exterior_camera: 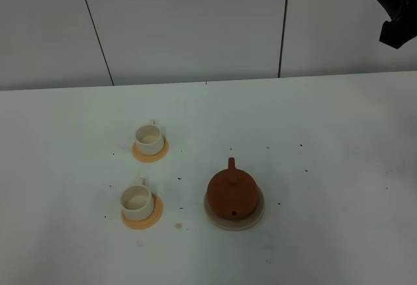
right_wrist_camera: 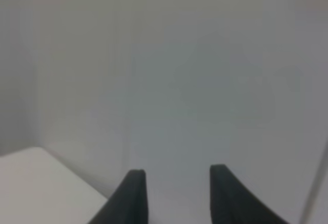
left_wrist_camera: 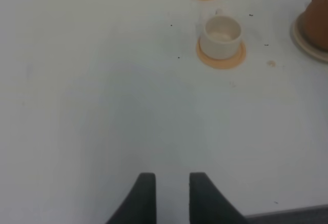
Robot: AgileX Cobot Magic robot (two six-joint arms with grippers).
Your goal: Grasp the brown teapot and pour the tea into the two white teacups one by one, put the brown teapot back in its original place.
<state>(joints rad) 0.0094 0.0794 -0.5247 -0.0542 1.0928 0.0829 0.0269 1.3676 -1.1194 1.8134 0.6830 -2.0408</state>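
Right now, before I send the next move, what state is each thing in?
Teapot: upright on the disc, not gripped.
Far cup: upright, looks empty.
Near cup: upright, looks empty.
Left pincer: open, holding nothing, over the table.
Right pincer: open, holding nothing, raised well away from the teapot.
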